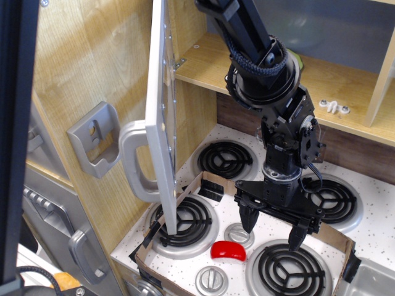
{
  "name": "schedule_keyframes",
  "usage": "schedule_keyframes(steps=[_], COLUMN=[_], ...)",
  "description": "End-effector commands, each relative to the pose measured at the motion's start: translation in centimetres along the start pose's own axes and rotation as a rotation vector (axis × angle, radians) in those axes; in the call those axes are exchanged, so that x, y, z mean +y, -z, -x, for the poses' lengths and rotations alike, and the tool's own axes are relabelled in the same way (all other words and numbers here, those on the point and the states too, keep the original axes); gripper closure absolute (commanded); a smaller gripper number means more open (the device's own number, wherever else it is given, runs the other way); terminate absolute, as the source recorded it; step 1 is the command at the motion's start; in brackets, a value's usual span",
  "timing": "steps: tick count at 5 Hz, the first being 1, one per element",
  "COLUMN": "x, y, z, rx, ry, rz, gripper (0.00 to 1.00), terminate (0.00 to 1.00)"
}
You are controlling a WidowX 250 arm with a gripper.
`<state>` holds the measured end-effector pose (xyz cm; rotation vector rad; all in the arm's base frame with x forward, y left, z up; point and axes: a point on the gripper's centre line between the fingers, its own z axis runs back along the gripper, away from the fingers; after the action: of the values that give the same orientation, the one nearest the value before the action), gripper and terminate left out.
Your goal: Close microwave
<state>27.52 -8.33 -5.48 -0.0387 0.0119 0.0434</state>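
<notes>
microwave (162,92) door edge-on, top cropped

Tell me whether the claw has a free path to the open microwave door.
Probably yes: the claw hangs open above the stovetop, and nothing stands between it and the microwave door on its left in the picture.

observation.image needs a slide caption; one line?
Open hand hovers over the stovetop, right of the microwave's open door.

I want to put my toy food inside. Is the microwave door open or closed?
Open. The microwave door swings far out, edge-on to the camera, its silver handle sticking out, and the wooden cavity behind is uncovered.
</notes>
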Motion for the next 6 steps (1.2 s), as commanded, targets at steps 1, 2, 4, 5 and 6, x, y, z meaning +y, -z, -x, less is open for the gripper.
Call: schedule_keyframes(steps=[1, 2, 4, 5, 6], x=[0.0, 0.2, 0.1, 0.2, 1.2], y=[0.0, -1.7, -7.4, -11.3, -15.0], z=[0.0, -0.5, -2.0, -2.5, -2.8], rx=[0.000, -0.119, -0.214, -0.244, -0.249], ry=[0.000, -0.036, 0.003, 0.069, 0.132], rz=[0.000, -0.041, -0.048, -0.074, -0.118], gripper=[0.00, 0.00, 0.00, 0.00, 0.00], terminate=[0.00, 0.00, 0.00, 0.00, 0.00])
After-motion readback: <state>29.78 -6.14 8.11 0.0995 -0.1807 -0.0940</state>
